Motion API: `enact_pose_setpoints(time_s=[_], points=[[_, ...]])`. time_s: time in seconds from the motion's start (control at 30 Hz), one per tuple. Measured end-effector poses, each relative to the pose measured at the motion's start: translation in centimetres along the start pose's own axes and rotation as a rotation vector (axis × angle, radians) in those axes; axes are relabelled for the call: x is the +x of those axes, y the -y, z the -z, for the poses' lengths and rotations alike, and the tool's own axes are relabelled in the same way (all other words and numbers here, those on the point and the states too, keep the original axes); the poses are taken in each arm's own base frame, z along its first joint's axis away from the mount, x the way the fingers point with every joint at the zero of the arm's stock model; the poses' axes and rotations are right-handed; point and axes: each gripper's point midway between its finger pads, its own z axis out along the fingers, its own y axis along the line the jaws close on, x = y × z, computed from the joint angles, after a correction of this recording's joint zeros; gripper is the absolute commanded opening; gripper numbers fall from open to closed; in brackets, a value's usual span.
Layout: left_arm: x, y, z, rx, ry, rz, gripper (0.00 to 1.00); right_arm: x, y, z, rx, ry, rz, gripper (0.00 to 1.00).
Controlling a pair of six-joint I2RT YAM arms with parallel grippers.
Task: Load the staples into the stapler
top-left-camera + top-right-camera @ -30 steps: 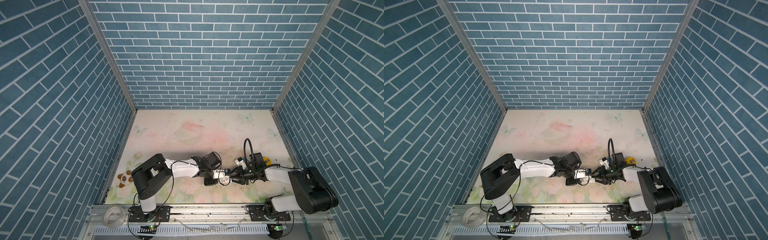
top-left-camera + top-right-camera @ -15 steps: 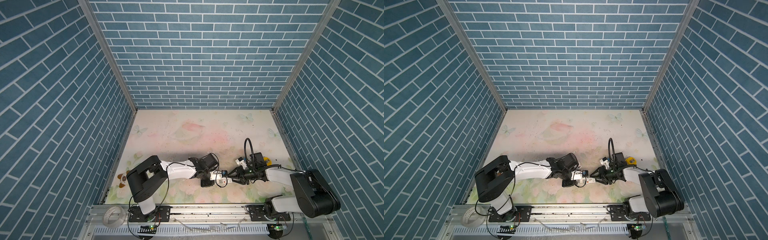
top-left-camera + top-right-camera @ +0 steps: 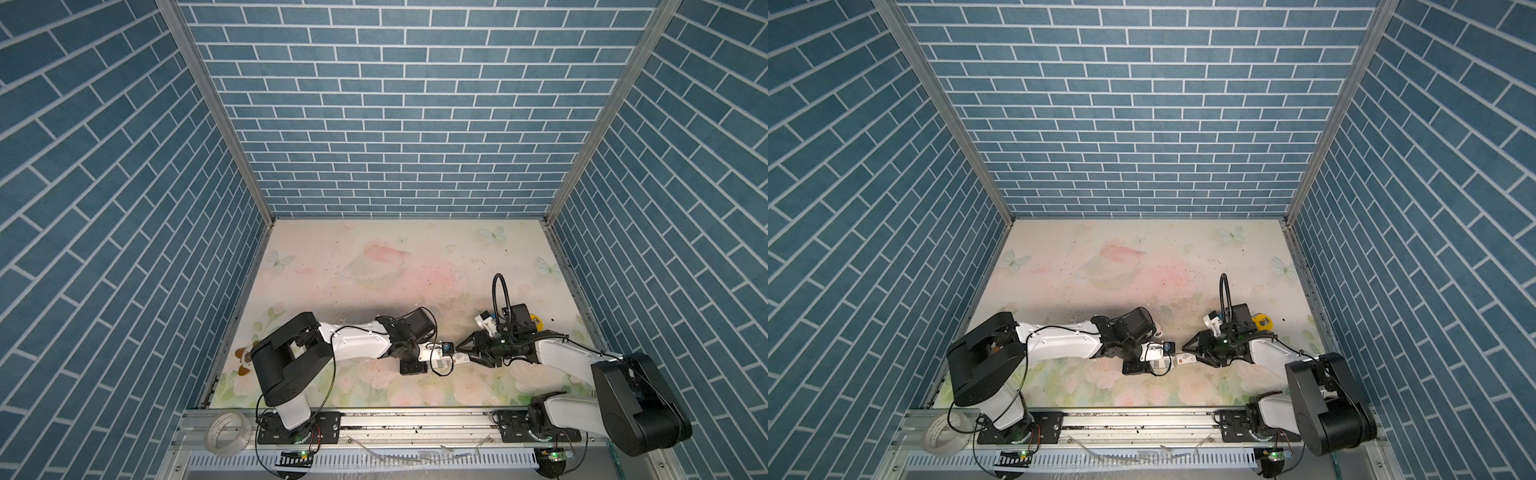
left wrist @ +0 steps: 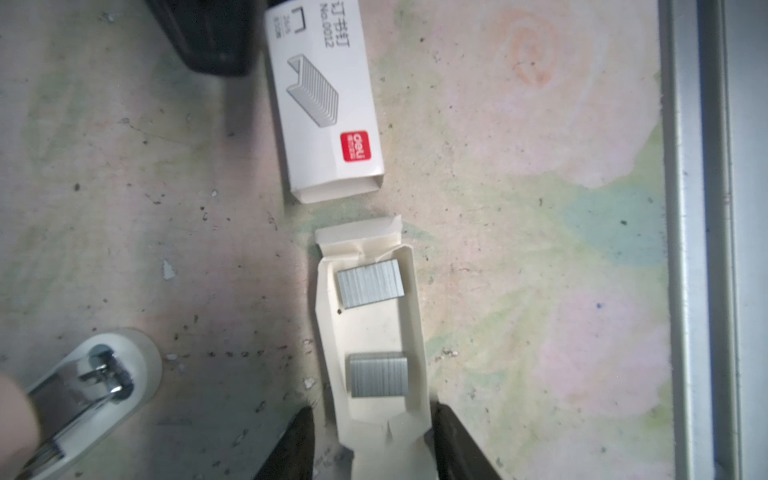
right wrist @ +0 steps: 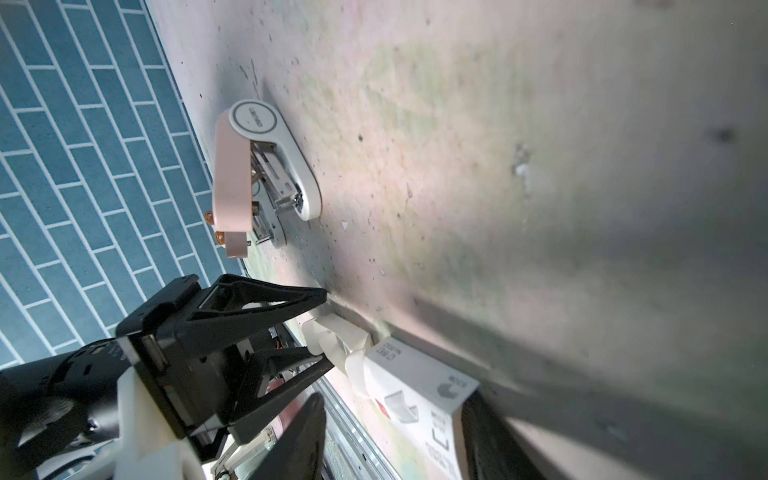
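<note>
Your scuffed floral mat [image 4: 540,208] carries a creased white cardboard tray [image 4: 411,324] holding the staples [image 4: 370,284], two ribbed grey metal blocks. Your left gripper [image 4: 374,407] stands parted astride the tray's end. Your right gripper [image 5: 392,399] loosely straddles the smooth printed sleeve [image 4: 324,95]. The rounded pink-and-white stapler [image 5: 266,174] lies nearby, hinged open.

Floral table [image 4: 519,208] bears stapler [image 5: 266,166], sleeve [image 4: 324,95] and tray [image 4: 376,328].

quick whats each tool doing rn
left tool: open, straddling the white tray, not gripping it
right tool: open, straddling the white sleeve, not gripping it
</note>
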Motion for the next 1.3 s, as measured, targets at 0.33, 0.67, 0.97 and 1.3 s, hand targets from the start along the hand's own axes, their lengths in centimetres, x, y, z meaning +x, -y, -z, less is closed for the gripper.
enact_pose_setpoints(time_s=[0.33, 0.67, 0.97, 1.3], points=[[0.5, 0.3, 0.5, 0.007, -0.025, 0.007, 0.53, 0.0, 0.1, 0.4, 0.035, 0.006, -0.015, 0.58], [-1.0, 0.1, 2.2, 0.002, -0.004, 0.003, 0.57, 0.1, -0.2, 0.9, 0.055, -0.002, -0.02, 0.58], [-2.1, 0.2, 3.0, 0.025, 0.006, 0.008, 0.59, -0.2, 0.9, 1.6, 0.156, 0.021, -0.016, 0.58], [-5.0, -3.1, 7.1, -0.015, 0.049, 0.041, 0.8, -2.2, -0.4, 3.9, 0.233, 0.142, 0.076, 0.51]])
